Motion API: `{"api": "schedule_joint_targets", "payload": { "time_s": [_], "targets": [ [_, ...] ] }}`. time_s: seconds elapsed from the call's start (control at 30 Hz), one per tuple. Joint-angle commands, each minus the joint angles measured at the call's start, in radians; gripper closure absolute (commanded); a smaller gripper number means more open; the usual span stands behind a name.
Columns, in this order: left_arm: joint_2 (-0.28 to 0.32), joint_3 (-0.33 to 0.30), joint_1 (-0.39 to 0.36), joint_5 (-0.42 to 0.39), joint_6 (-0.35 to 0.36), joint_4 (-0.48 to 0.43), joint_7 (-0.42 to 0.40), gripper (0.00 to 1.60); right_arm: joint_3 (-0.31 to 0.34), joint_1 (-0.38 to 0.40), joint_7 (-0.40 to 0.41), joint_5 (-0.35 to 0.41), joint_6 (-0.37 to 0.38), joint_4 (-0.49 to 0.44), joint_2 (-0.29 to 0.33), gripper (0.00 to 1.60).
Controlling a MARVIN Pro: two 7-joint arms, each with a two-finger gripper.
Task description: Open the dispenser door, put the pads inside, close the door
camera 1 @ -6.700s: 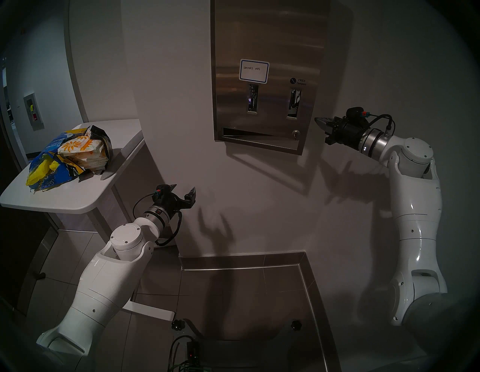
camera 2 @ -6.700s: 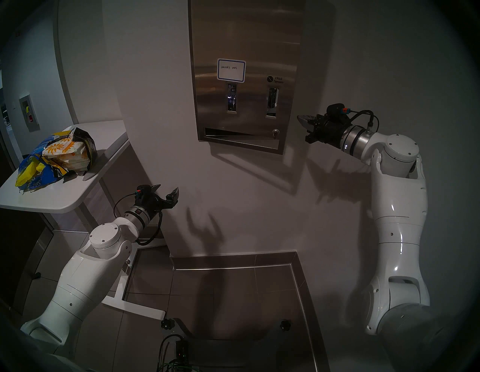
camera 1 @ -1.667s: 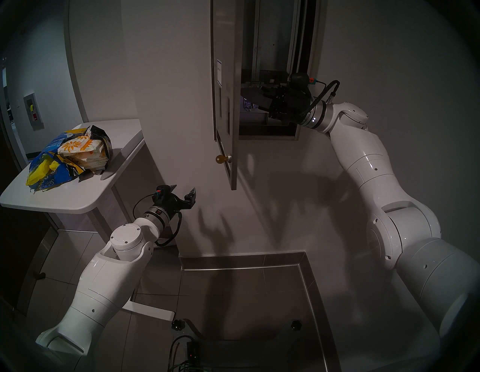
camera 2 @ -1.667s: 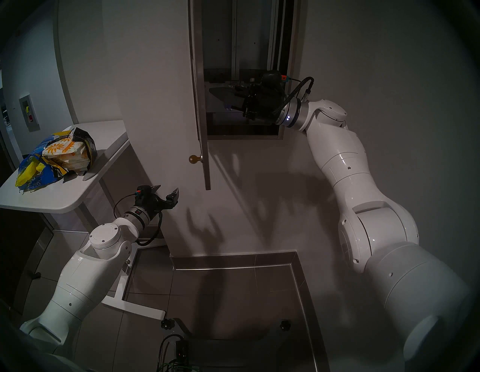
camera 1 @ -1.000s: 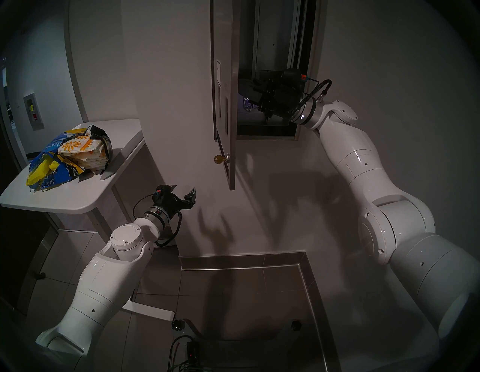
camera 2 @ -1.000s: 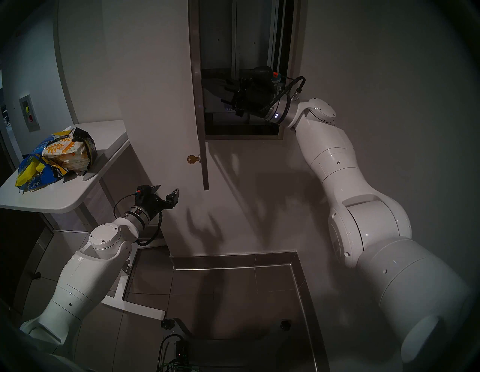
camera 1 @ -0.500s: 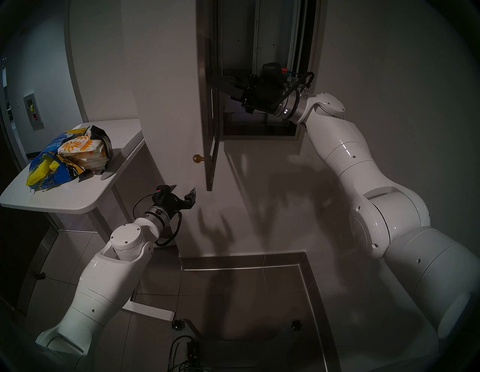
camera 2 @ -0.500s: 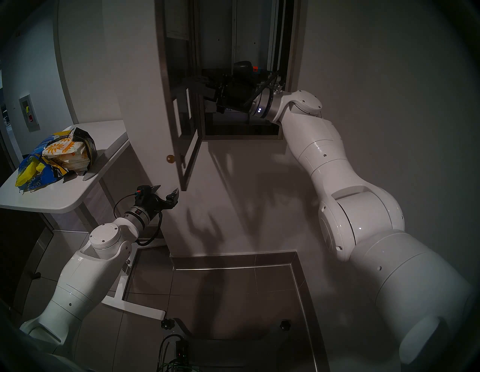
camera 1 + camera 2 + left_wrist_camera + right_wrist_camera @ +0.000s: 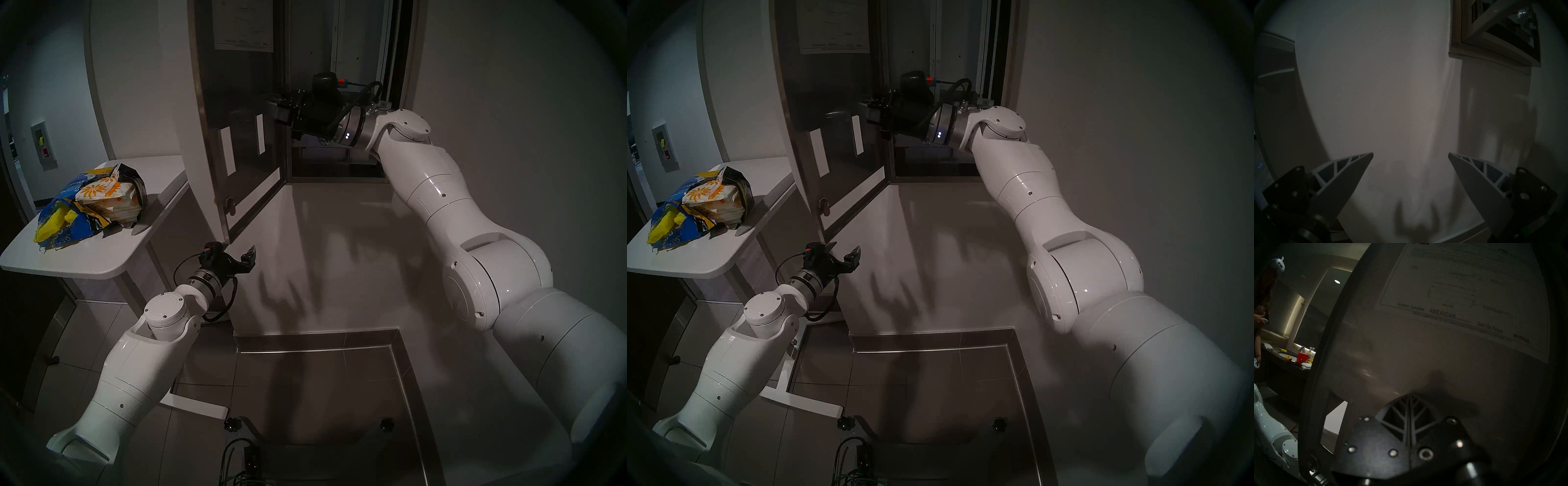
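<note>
While the right gripper (image 9: 276, 110), jaws pressed together, is pushing, the dispenser door (image 9: 237, 135) is swinging wider
Right wrist is showing its instruction sheet (image 9: 1474, 293) most clearly; left gripper (image 9: 239, 251) is idling, jaws spread

A public or commercial washroom, dimly lit. A brushed-steel dispenser (image 9: 339, 101) is recessed in a plain white wall (image 9: 339, 254) above grey floor tiles (image 9: 305, 390) with a tiled skirting. The right wrist view shows, far off, a vanity counter (image 9: 1288, 360) with a basin, tap and soap bottle below a large backlit mirror (image 9: 1310, 324). On the left, a white side table (image 9: 84, 261).
</note>
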Motion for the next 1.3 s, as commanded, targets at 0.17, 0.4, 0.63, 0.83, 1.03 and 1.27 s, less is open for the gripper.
{"api": "schedule_joint_targets", "payload": {
  "time_s": [0.17, 0.4, 0.63, 0.83, 1.03, 1.27],
  "targets": [
    [-0.003, -0.008, -0.029, 0.002, -0.015, -0.031, 0.001, 0.00, -0.021, 0.075, -0.132, -0.070, -0.014, 0.004, -0.069, 1.60],
    [-0.003, -0.008, -0.029, 0.002, -0.015, -0.031, 0.001, 0.00, -0.046, 0.081, -0.210, -0.136, -0.032, 0.004, -0.088, 1.60],
    [-0.003, -0.008, -0.029, 0.002, -0.016, -0.031, 0.001, 0.00, -0.052, 0.084, -0.254, -0.165, -0.029, 0.009, -0.101, 1.60],
    [-0.003, -0.008, -0.029, 0.002, -0.016, -0.031, 0.002, 0.00, -0.051, 0.091, -0.304, -0.196, -0.033, 0.024, -0.114, 1.60],
    [-0.002, -0.008, -0.029, 0.002, -0.015, -0.031, 0.001, 0.00, -0.051, 0.116, -0.374, -0.232, -0.039, 0.065, -0.140, 1.60],
    [-0.002, -0.008, -0.029, 0.002, -0.014, -0.030, 0.001, 0.00, -0.049, 0.151, -0.442, -0.265, -0.051, 0.117, -0.168, 1.60]
  ]
}}
